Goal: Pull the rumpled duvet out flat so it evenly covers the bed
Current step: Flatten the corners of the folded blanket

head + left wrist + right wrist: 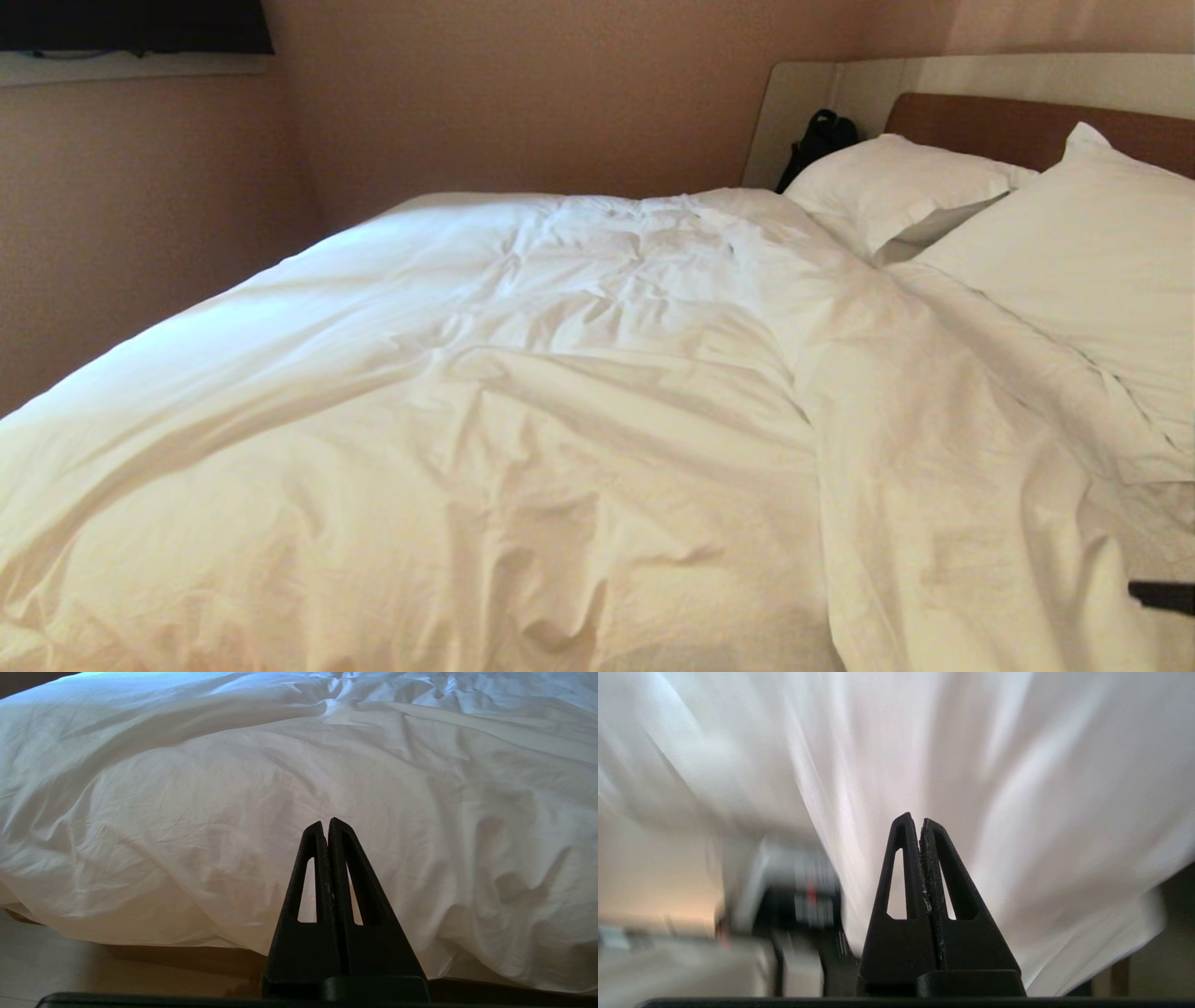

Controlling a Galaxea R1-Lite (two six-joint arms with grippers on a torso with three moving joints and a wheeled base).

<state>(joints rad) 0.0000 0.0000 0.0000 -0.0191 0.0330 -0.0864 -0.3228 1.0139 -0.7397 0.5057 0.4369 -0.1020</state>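
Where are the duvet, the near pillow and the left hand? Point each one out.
duvet (523,392), head view, its wrinkled middle.
near pillow (1074,261), head view, its flat top.
left hand (326,823), left wrist view, at its shut fingertips.

Right gripper (920,823) up close with both black fingers pressed together, nothing between them, blurred white duvet (971,765) filling the space ahead, a smeared dark unit beside it

Matt, wrinkled white cloth duvet (523,392); smooth brown wood headboard (1008,126); matt black plastic fingers (329,858).
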